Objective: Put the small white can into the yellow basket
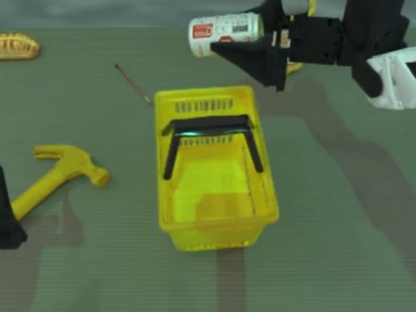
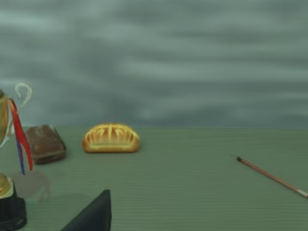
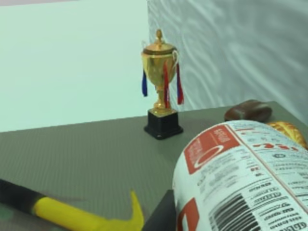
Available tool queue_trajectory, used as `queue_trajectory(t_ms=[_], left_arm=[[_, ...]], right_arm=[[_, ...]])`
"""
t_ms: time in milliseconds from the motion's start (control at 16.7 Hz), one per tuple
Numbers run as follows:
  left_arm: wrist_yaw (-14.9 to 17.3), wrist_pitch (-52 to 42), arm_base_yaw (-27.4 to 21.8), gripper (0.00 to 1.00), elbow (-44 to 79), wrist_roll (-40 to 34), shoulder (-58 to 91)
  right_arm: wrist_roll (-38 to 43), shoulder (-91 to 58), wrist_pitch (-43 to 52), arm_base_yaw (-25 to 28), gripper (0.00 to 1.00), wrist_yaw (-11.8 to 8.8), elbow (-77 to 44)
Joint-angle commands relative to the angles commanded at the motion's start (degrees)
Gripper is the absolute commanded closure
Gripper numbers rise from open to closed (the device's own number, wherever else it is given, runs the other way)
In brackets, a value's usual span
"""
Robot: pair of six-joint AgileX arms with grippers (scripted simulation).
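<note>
The small white can (image 1: pixel 224 34), with a red label patch, lies on its side in the air beyond the far end of the yellow basket (image 1: pixel 263 195). My right gripper (image 1: pixel 265 38) is shut on it, with one dark finger (image 1: pixel 257 60) along its near side. In the right wrist view the can (image 3: pixel 245 178) fills the corner beside that finger (image 3: pixel 161 217). The basket stands at the table's middle, with its black handle (image 1: pixel 211 125) folded across the top and nothing inside. My left gripper (image 1: pixel 9 226) is parked at the left edge, one finger (image 2: pixel 94 216) showing.
A yellow hammer (image 1: pixel 62 175) lies left of the basket. A thin brown stick (image 1: pixel 133 84) lies near the basket's far left corner. A bread loaf (image 1: pixel 18 47) sits at the far left, with a gold trophy (image 3: pixel 161 91) and a brown lump (image 3: pixel 248 110) to its left.
</note>
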State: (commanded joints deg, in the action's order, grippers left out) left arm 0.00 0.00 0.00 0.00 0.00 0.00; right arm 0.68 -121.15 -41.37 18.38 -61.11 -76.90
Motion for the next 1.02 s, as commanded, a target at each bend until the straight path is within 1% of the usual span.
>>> queue_trajectory(t_ms=[120,180,600,720,1020], left_arm=[[0.00,0.00,0.00,0.00,0.00,0.00,0.00],[0.00,0.00,0.00,0.00,0.00,0.00,0.00],[0.00,0.00,0.00,0.00,0.00,0.00,0.00],[0.00,0.00,0.00,0.00,0.00,0.00,0.00],[0.00,0.00,0.00,0.00,0.00,0.00,0.00]], right_arm=[[0.95,1.12,-3.36,0.21,1.00,-2.39,0.93],[1.16,1.40,-4.12,0.25,1.00,-2.95,1.13],[1.25,0.30,-5.13,0.08,1.00,-3.18,1.18],[1.20,-2.52,-8.47,0.19,1.00,-3.19,1.93],[0.99,-11.11,-20.46,0.45,1.00,-2.93,4.78]])
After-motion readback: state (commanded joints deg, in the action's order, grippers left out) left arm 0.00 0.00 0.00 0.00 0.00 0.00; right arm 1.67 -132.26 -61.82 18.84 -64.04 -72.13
